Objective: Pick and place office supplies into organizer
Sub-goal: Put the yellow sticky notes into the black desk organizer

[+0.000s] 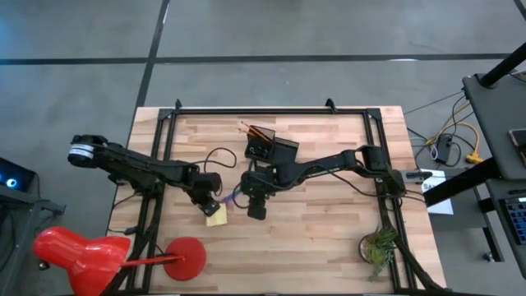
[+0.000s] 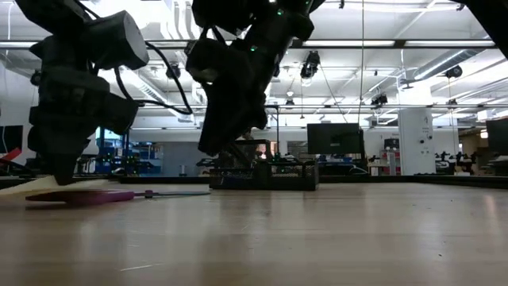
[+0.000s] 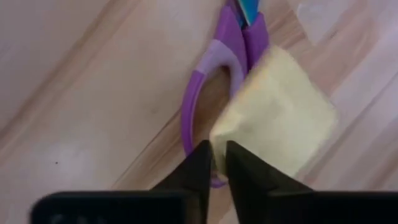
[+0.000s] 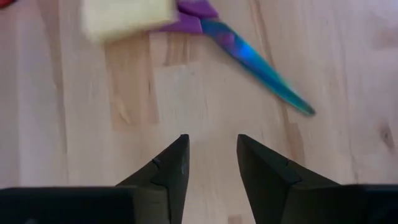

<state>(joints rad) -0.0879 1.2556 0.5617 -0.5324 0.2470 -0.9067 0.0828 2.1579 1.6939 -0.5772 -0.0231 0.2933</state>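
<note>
A square yellow sticky-note pad (image 3: pixel 280 112) lies partly on the purple handle of the scissors (image 3: pixel 205 81), left of the table's middle. My left gripper (image 3: pixel 217 165) comes down at the pad's far corner and is shut on it. The scissors' blue blade (image 4: pixel 261 68) lies flat on the wood. My right gripper (image 4: pixel 211 155) hangs open above bare wood a short way right of the scissors, touching nothing. Behind them, at the far middle of the table, stands the black organizer (image 1: pixel 275 150) with orange and dark pens (image 1: pixel 255 131) sticking out. My left gripper pinches a corner of the sticky-note pad (image 3: pixel 219 138) between its two fingers, coming steeply from above. The rest of the pad lies over the scissors' handle loop; in the low view its edge (image 2: pixel 36 187) sits slightly tilted just above the table.
A red lamp-like object (image 1: pixel 82 255) stands at the near left corner and a small green plant (image 1: pixel 378 247) at the near right. A black frame (image 1: pixel 271 109) runs along the far edge and both sides. Bare wood lies to the right of the organizer.
</note>
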